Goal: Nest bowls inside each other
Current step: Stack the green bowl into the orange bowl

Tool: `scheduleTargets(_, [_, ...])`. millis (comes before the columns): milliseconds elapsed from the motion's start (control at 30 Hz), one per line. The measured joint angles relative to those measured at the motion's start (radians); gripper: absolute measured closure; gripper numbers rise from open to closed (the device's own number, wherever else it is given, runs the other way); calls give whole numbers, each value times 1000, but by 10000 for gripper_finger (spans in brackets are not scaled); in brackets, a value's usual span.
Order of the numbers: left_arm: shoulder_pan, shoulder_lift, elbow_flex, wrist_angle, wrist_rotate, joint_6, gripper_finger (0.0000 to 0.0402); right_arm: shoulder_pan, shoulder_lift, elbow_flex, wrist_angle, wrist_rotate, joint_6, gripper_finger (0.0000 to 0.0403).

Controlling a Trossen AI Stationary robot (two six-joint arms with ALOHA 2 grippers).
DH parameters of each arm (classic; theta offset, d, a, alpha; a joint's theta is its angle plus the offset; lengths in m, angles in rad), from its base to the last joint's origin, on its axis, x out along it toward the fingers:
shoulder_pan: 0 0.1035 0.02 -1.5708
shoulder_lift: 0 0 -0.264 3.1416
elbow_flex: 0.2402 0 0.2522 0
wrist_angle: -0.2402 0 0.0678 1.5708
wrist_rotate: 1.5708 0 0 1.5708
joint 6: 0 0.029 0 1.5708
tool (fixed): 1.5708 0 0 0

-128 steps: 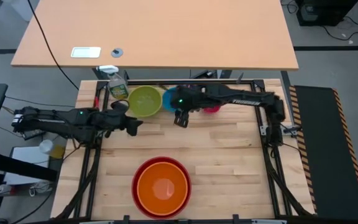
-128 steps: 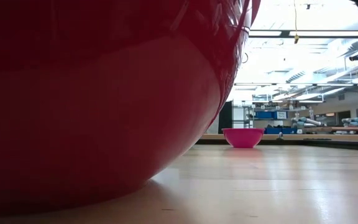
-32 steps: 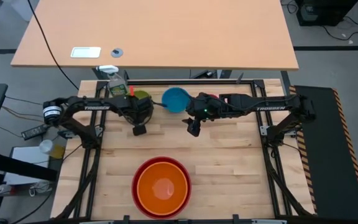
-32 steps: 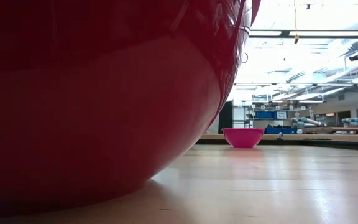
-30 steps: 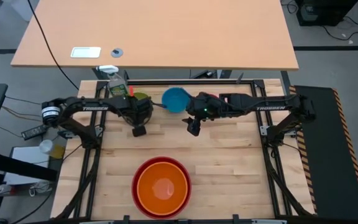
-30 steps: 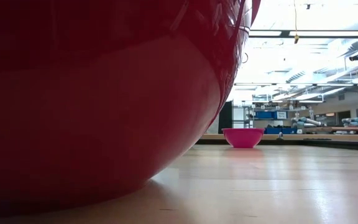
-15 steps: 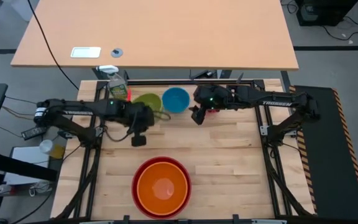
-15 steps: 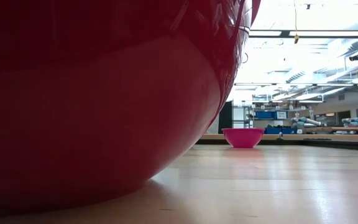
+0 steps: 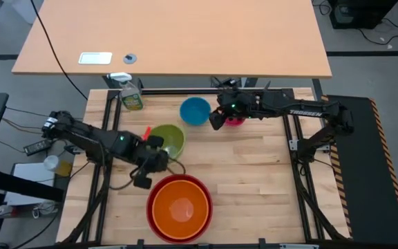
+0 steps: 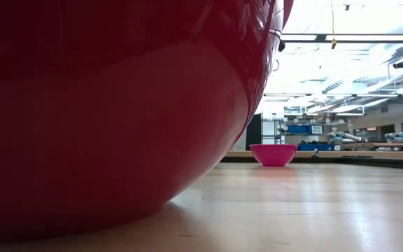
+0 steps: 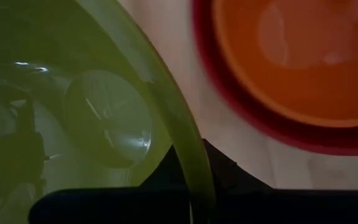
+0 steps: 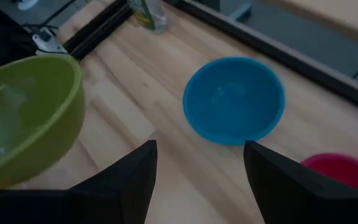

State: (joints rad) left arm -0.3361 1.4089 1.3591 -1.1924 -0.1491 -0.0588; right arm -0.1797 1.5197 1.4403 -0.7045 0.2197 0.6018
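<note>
Left gripper (image 9: 159, 143) clamped on the rim of the green bowl (image 9: 166, 140), mid-table, at about 11 o'clock from the orange bowl (image 9: 180, 209), which sits nested in the red bowl (image 9: 156, 191). Right gripper (image 9: 215, 119) spread wide and empty at the 12 o'clock edge, between the blue bowl (image 9: 195, 111) and the pink bowl (image 9: 236, 121).

Risk: a thin rim pinch; the green bowl could swing or slip, clip the red rim and land askew.

Count: five bowls, one of each colour; one spray bottle (image 9: 130, 96).
</note>
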Motion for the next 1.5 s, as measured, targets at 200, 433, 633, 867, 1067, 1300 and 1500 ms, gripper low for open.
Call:
scheduleTargets(200, [-86, 59, 75, 11, 40, 22, 392, 17, 14, -1, 1, -4, 77, 157])
scheduleTargets(433, [-144, 130, 203, 19, 33, 54, 391, 26, -20, 0, -19, -10, 103, 157])
scheduleTargets(633, [-205, 214, 244, 4, 11, 88, 391, 81, -34, 0, -171, -35, 119, 157])
scheduleTargets(867, [-328, 292, 302, -8, -71, 151, 390, 200, -54, 0, -257, 95, 168, 157])
scheduleTargets(1067, [-397, 369, 326, 5, -73, 185, 390, 242, -58, 0, -257, 127, 214, 157])
scheduleTargets(1300, [-437, 457, 377, -21, -72, 230, 390, 288, -58, 0, -260, 127, 263, 157])
scheduleTargets(1500, [-437, 506, 377, 0, -65, 285, 390, 312, -58, 0, -255, 131, 288, 157])
